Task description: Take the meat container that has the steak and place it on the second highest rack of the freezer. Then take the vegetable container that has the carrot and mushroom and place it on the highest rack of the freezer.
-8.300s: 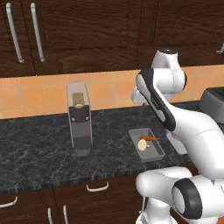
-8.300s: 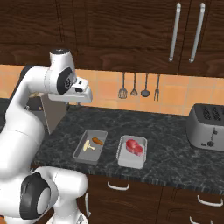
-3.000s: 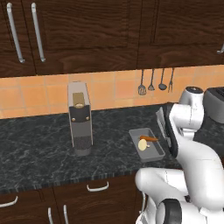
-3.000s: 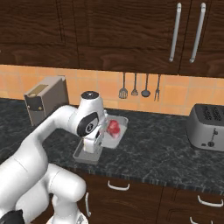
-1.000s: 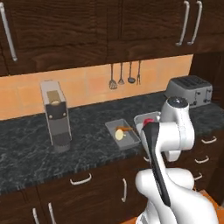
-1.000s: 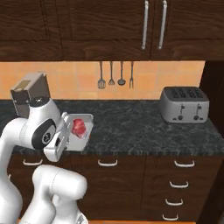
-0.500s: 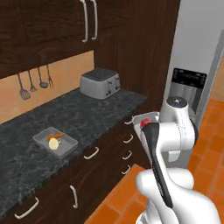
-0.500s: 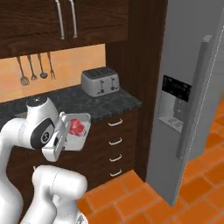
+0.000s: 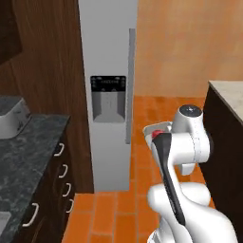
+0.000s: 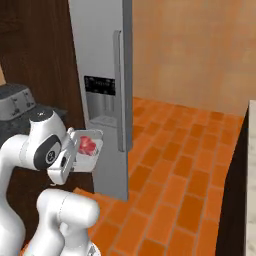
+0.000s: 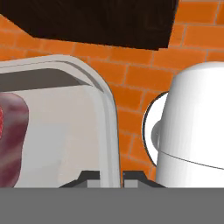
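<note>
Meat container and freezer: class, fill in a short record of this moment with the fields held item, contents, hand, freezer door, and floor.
held item: the meat container, carried off the counter, gripped by its rim
contents: the steak lying in the tray
hand: the hand is shut on the tray's wall, one fingertip each side
freezer door: the freezer is open, its long bar handle facing the robot
floor: orange brick tiles in front of the freezer
</note>
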Controlling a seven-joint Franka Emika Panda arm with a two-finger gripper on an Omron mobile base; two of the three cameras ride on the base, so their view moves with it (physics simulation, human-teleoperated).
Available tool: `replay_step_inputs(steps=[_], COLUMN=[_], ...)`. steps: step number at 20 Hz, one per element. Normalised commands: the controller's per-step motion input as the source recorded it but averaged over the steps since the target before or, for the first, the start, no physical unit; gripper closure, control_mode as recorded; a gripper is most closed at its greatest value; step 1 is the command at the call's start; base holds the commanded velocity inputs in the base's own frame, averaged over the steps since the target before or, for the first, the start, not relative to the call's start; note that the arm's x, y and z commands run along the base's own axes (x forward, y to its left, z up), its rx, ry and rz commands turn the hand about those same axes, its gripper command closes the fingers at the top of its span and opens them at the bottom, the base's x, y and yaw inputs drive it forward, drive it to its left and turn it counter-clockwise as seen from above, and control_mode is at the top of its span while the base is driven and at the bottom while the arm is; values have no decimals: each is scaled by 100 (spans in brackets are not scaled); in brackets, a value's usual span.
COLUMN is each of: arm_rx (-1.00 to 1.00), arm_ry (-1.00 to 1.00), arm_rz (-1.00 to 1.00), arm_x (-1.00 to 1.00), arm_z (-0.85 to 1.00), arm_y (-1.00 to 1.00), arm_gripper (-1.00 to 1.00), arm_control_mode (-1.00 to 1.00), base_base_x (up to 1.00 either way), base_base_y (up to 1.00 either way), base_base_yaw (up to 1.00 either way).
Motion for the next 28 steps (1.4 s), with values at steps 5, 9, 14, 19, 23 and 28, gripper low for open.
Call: replay_step_inputs(steps=[5, 9, 14, 19, 23, 28], arm_rx=[0, 0, 0, 0, 0, 0], arm_ry=[0, 0, 0, 0, 0, 0], arm_rz=[0, 0, 0, 0, 0, 0], arm_x=[0, 0, 0, 0, 0, 0], arm_z=[0, 0, 0, 0, 0, 0], arm_y=[0, 0, 0, 0, 0, 0], arm_gripper=[100, 100, 100, 100, 100, 100], arm_control_mode=[100, 100, 100, 100, 100, 100], base_base_x=[35, 72, 86, 98, 100, 100], base_base_y=[-88, -27, 29, 3, -4, -37], base_base_yaw=[-65, -40, -4, 1, 15, 43])
